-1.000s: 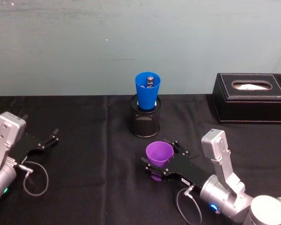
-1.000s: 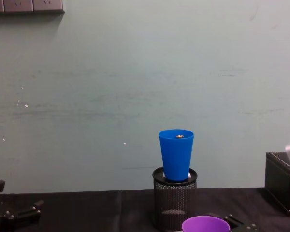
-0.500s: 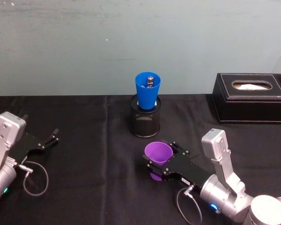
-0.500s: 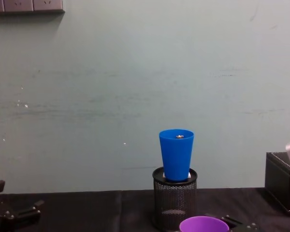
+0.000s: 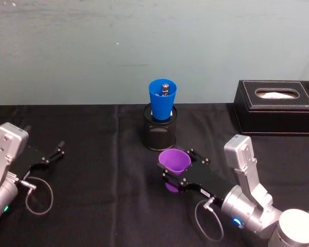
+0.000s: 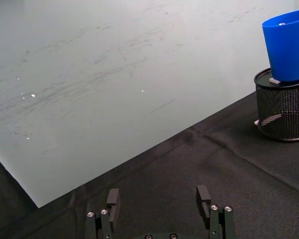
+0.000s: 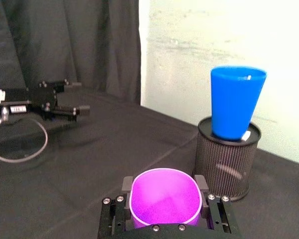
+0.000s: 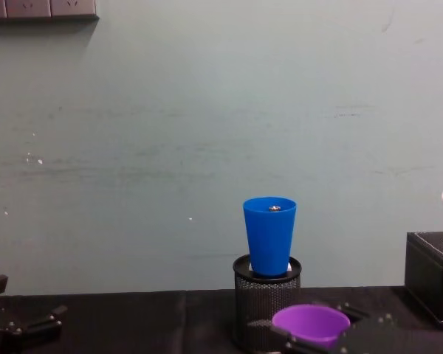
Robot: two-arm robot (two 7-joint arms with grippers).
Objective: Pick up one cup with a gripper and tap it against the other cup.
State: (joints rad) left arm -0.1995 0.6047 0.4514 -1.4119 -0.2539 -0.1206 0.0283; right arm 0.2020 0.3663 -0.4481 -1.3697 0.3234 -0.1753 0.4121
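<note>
The purple cup (image 5: 174, 161) (image 7: 164, 197) (image 8: 311, 324) is upright between the fingers of my right gripper (image 5: 178, 170) (image 7: 164, 209), which is shut on it and holds it off the black table, just in front of the mesh holder. The blue cup (image 5: 162, 99) (image 7: 236, 102) (image 8: 269, 235) (image 6: 287, 46) stands on the black mesh pen holder (image 5: 159, 133) (image 7: 227, 156) (image 8: 264, 308) at the back centre; a gap separates the two cups. My left gripper (image 5: 55, 153) (image 6: 159, 199) rests open at the far left of the table.
A black tissue box (image 5: 276, 107) (image 8: 431, 277) sits at the back right. A pale green wall (image 5: 92, 46) closes off the table behind the holder. A loose cable loop (image 5: 38, 195) lies by the left arm.
My right gripper has lifted the purple cup. The left arm has not moved.
</note>
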